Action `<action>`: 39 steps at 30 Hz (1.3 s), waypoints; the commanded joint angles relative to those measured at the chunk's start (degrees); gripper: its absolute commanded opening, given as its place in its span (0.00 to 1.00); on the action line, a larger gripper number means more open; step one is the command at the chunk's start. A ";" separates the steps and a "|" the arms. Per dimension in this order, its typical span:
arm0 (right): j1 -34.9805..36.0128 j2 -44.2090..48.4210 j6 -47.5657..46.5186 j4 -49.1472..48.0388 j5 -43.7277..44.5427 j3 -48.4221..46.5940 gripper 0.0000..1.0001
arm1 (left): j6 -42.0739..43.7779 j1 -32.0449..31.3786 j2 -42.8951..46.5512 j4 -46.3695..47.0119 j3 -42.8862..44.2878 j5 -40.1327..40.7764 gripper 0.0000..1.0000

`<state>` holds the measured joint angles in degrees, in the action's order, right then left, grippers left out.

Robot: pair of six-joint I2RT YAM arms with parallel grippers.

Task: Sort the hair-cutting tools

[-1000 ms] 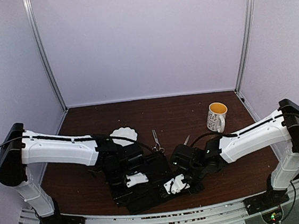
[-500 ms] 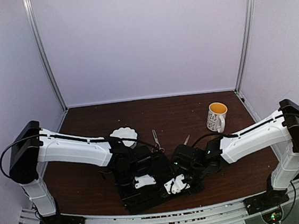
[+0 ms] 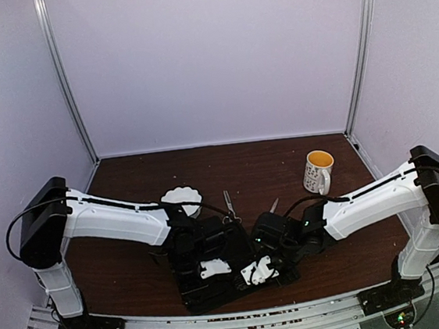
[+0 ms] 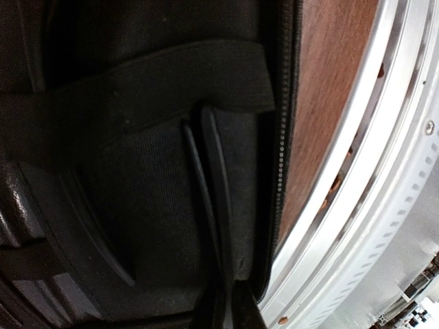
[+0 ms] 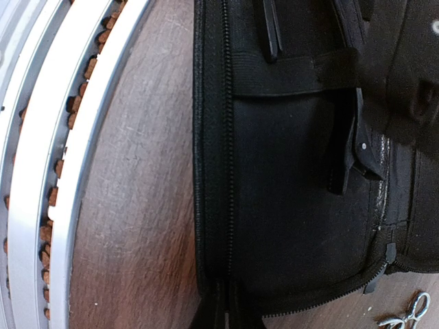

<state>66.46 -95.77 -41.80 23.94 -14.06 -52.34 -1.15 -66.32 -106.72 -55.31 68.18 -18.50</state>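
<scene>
Black fabric case (image 5: 288,226): lies open and flat on the brown table (image 3: 120,269) at the near edge, beside the perforated metal rail (image 5: 41,137). Zipper along the rim; one elastic band (image 5: 295,72) across the inner panel.

Left gripper (image 4: 226,312): low over the case interior, fingertips drawn together on the base of a hair clip (image 4: 209,199). The clip is thin, dark and two-pronged. It lies along the panel close to the zippered rim, with its far end tucked just under the band.

Right gripper (image 5: 223,312): at the case's near rim, fingertips pressed together where the zipper line runs between them, pinching that rim.

Second clip (image 5: 346,157): slim and dark with a small pale rivet, resting on the panel on the far side of the band from the first. Whether it is slotted under the band cannot be told.

Scissors, first pair (image 3: 228,205): small, silver, ring-handled, on the bare table just beyond the case.

Scissors, second pair (image 3: 274,205): same kind, on the table to the right of the first pair and apart from it, near the right arm's wrist.

White scalloped bowl (image 3: 181,198): on the table left of the scissors, behind the left arm.

Mug (image 3: 318,171): pale, patterned, yellow inside, upright toward the back right, well apart from the case.
</scene>
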 commanded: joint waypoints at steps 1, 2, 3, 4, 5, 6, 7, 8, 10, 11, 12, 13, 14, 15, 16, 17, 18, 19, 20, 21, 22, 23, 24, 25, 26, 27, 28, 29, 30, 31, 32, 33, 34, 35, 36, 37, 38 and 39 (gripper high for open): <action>0.05 -1.19 0.84 0.09 0.84 1.21 0.02 | -0.17 -0.30 1.31 -1.94 -0.88 0.37 0.00; 0.05 -1.23 0.91 0.12 0.80 1.19 0.02 | -0.80 -0.30 1.52 -2.46 -1.31 0.64 0.00; 0.00 -1.31 0.93 0.12 0.79 1.16 0.02 | -1.58 -0.30 1.82 -2.89 -1.82 0.66 0.00; 0.03 -1.48 0.93 0.18 0.79 1.06 0.02 | -2.06 -0.30 2.00 -3.45 -2.05 0.52 0.00; 0.02 -1.71 0.93 0.38 0.73 0.90 0.02 | -2.53 -0.27 2.22 -4.08 -2.32 0.28 0.00; 0.09 -1.86 0.93 0.60 0.66 0.78 0.02 | -3.01 -0.28 2.52 -4.40 -2.61 0.23 0.00; 0.12 -2.03 0.93 0.73 0.62 0.64 0.02 | -3.39 -0.29 2.89 -4.45 -2.86 0.27 0.00; 0.12 -2.05 0.93 0.71 0.57 0.62 0.02 | -3.85 -0.30 3.22 -4.46 -3.04 0.30 0.00; 0.19 -2.01 0.93 0.62 0.62 0.68 0.02 | -4.13 -0.30 3.36 -4.73 -3.15 0.19 0.00; 0.22 -2.05 0.93 0.66 0.62 0.75 0.02 | -4.13 -0.27 3.40 -4.94 -3.20 0.28 0.00; 0.22 -2.06 0.93 0.66 0.53 0.78 0.02 | -4.17 -0.27 3.43 -4.90 -3.22 0.45 0.00; 0.18 -2.06 0.93 0.67 0.40 0.76 0.02 | -4.03 -0.29 3.32 -4.67 -3.12 0.55 0.00; 0.19 -2.03 0.86 0.56 0.32 0.75 0.02 | -3.92 -0.27 3.06 -4.37 -2.75 0.71 0.00; 0.17 -2.22 0.85 0.57 0.23 0.81 0.02 | -3.61 -0.28 2.44 -4.08 -2.01 0.84 0.00; 0.25 -2.27 0.86 0.58 0.26 0.68 0.02 | -3.29 -0.29 1.65 -4.03 -1.06 0.72 0.00; 0.26 -2.33 0.85 0.60 0.22 0.66 0.02 | -2.85 -0.27 0.78 -4.03 0.02 0.48 0.00; 0.32 -2.32 0.84 0.63 0.22 0.69 0.02 | -2.41 -0.27 -0.19 -3.97 1.14 0.33 0.00; 0.36 -2.32 0.84 0.56 0.20 0.70 0.02 | -2.07 -0.29 -1.07 -3.70 2.51 0.31 0.00; 0.34 -2.40 0.77 0.58 0.29 0.68 0.02 | -1.64 -0.30 -1.98 -3.42 3.47 0.42 0.00; 0.37 -2.41 0.76 0.58 0.35 0.68 0.02 | -1.41 -0.30 -2.97 -3.16 4.55 0.60 0.00; 0.35 -2.36 0.76 0.56 0.35 0.70 0.02 | -0.84 -0.30 -3.84 -2.89 5.53 0.73 0.00; 0.40 -2.35 0.77 0.57 0.31 0.78 0.02 | -0.47 -0.30 -4.79 -2.61 6.56 0.75 0.00; 0.35 -2.32 0.67 0.57 0.14 0.83 0.02 | -0.25 -0.30 -5.56 -2.27 7.52 0.70 0.00; 0.42 -2.24 0.67 0.56 -0.01 0.91 0.02 | 0.08 -0.30 -6.25 -1.93 8.36 0.48 0.00; 0.41 -2.32 0.67 0.58 -0.03 0.92 0.02 | 0.28 -0.30 -6.83 -1.65 9.23 0.35 0.00; 0.39 -2.30 0.67 0.58 -0.06 0.92 0.02 | 0.35 -0.30 -7.43 -1.38 10.04 0.38 0.00; 0.38 -2.24 0.67 0.64 -0.08 0.96 0.02 | 0.41 -0.29 -7.92 -1.00 10.91 0.46 0.00; 0.43 -2.29 0.60 0.61 -0.09 0.93 0.02 | 0.40 -0.29 -8.36 -0.44 11.71 0.74 0.00; 0.44 -2.16 0.58 0.58 -0.16 0.92 0.02 | 0.36 -0.30 -8.75 0.10 12.38 0.99 0.00; 0.44 -2.19 0.58 0.62 -0.17 0.92 0.02 | 0.31 -0.30 -9.06 0.73 13.00 1.15 0.00; 0.47 -2.22 0.58 0.64 -0.27 0.92 0.02 | 0.26 -0.30 -9.27 1.44 13.49 1.18 0.00; 0.46 -2.23 0.58 0.58 -0.34 0.92 0.02 | 0.05 -0.30 -9.54 2.31 13.95 1.31 0.00; 0.43 -2.31 0.58 0.58 -0.41 0.92 0.02 | -0.18 -0.30 -9.76 3.18 14.22 1.42 0.00; 0.44 -2.43 0.70 0.64 -0.50 0.89 0.02 | -0.39 -0.30 -10.14 3.96 14.56 1.37 0.00; 0.46 -2.53 0.67 0.66 -0.59 0.84 0.02 | -0.67 -0.30 -10.50 4.53 14.89 1.17 0.00; 0.48 -2.58 0.67 0.74 -0.75 0.81 0.02 | -1.04 -0.27 -10.81 5.04 15.23 0.90 0.00; 0.48 -2.65 0.75 0.81 -0.78 0.75 0.02 | -1.36 -0.29 -10.91 5.53 15.39 0.56 0.01; 0.58 -2.67 0.71 0.90 -0.86 0.75 0.02 | -1.86 -0.30 -10.85 6.02 15.35 0.49 0.02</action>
<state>66.52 -95.79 -41.65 23.97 -14.63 -52.36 -2.83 -66.19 -116.27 -55.99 81.47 -17.34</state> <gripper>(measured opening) 0.025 0.047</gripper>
